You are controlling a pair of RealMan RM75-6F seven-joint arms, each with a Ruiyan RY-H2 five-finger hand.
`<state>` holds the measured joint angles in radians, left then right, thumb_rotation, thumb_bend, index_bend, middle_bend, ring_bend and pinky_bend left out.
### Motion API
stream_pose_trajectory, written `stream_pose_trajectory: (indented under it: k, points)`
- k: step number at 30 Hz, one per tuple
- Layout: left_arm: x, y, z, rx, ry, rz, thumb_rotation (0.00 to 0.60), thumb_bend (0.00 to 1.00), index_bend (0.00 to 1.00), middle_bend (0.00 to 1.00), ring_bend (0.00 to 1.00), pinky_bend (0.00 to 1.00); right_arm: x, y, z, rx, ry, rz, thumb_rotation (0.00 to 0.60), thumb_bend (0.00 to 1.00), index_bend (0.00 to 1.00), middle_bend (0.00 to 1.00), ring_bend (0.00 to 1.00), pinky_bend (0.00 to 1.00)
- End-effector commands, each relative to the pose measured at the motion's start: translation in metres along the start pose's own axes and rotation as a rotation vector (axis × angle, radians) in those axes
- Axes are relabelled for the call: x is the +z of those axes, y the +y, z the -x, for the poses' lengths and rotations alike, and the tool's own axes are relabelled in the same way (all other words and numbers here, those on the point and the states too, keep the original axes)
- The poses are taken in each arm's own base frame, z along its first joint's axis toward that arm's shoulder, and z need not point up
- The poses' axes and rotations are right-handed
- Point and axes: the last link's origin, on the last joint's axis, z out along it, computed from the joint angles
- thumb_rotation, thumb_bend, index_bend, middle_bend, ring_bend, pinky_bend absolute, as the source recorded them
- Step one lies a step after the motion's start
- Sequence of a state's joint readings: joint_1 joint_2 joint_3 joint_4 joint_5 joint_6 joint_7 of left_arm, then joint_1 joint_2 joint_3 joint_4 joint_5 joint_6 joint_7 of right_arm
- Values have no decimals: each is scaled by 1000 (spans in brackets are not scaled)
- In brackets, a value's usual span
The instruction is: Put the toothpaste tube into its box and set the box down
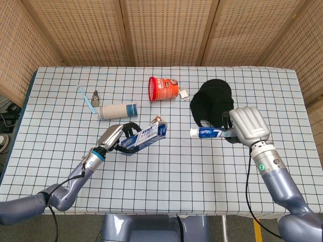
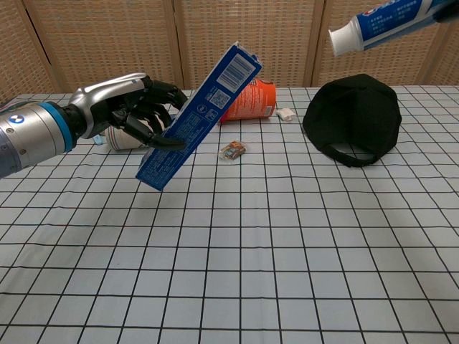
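- Two hands are up off the checked table (image 1: 166, 171), each holding one thing.
- On the left, the left hand (image 1: 112, 137) has its dark fingers (image 2: 140, 115) wrapped round the lower part of the blue box (image 2: 199, 116), which tilts with its far end highest, clear of the table.
- On the right, the right hand (image 1: 246, 126) is closed round the back end of the toothpaste tube (image 1: 209, 132), the white cap end pointing left toward the box; the two are well apart.
- From the chest view only the tube's cap end shows, at the top right edge, with just the dark fingertips of the hand holding it.
- Far across the table lie a red tub (image 1: 162, 88) on its side, a black cap (image 1: 214, 103) to its right, and a paper cup (image 1: 117, 111) on its side at the left.
- Near the cup lies a pale blue toothbrush (image 1: 86, 98); a small wrapped sweet (image 2: 232, 150) sits just behind the box.
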<state>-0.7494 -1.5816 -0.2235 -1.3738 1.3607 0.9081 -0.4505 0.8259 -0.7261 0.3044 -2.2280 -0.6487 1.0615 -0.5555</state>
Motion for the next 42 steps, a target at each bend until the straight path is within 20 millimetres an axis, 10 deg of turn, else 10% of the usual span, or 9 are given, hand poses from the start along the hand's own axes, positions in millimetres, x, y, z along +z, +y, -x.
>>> stream_pose_trajectory:
  k: [1,42]
  points:
    - [3,2,1,5,-3,4,600,220,482,357,482,477,-1,-9,-13,-46,28,-30,600,738,704,662,573,557]
    - [19,49,12,103,-30,111,600,220,484,361,482,477,0,-45,0,-257,66,-95,600,724,707,665,574,559]
